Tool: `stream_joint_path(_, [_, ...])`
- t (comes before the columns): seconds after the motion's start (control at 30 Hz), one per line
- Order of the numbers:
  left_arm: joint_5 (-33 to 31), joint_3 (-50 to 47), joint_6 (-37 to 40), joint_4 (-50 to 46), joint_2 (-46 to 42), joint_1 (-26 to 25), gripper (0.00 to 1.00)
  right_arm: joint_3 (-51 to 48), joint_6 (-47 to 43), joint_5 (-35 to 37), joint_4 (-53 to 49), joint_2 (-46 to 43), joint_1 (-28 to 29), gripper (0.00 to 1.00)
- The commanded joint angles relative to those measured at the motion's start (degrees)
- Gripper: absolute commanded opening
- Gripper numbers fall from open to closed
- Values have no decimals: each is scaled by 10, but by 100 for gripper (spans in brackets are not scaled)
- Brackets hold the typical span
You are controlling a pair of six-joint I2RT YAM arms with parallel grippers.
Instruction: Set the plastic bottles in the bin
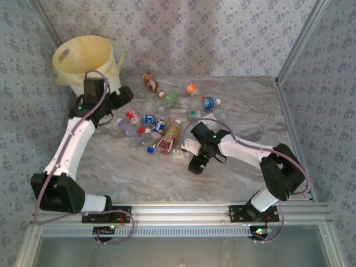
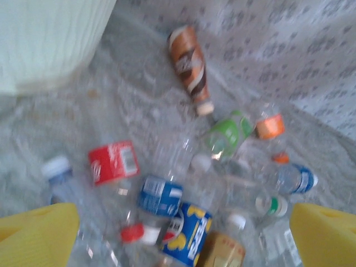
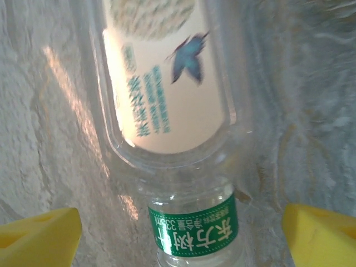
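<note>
your plastic bottles (image 1: pixel 150 121) lie scattered on the marbled table (image 1: pixel 250 117), all outside the bin (image 1: pixel 114 69), to its right and a little nearer the arms than it. the bin stands upright, mouth up. on the bin side of the heap lies a red-labelled bottle (image 1: pixel 132 115). a brown-labelled bottle (image 1: pixel 151 83) lies on its side further right of the bin, apart from the heap, and beyond it are a green-labelled bottle (image 1: pixel 171 98) and an orange-marked bottle (image 1: pixel 192 88).

your left gripper (image 1: pixel 121 95) hangs just right of the bin's wall, raised over the heap's bin-side edge. in the left wrist view its yellow fingers (image 2: pixel 36 233) stand wide apart, gripping nothing.

your right gripper (image 1: pixel 190 147) is well right of the bin, on the side of the heap away from it, low to the table. its yellow fingers (image 3: pixel 39 236) are spread too, and a clear bottle with a green band (image 3: pixel 193 228) lies on the table in the gap, touching neither pad as far as you can see. the same bottle has a blue bird label (image 3: pixel 167 83) on its body.
</note>
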Motion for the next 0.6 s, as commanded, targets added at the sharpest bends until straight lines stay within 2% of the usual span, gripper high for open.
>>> stream_joint_path(0.0, [25,-52,-44,39,-47,-2,98,14,-81,-3,-26,14,7,93])
stream_joint_path(0.17, [29,-83,-34,7,-82,-2,98,9,-115,27,-17,43,15,87])
stream_joint_path(0.4, [59,-129,-46,14,-107,-2,98,-19,-111,54,47,34,20,65])
stream_joint_path(0.57, [118,-156,-65,49,-103,-3,98,-52,-109,91,108,5,29,50])
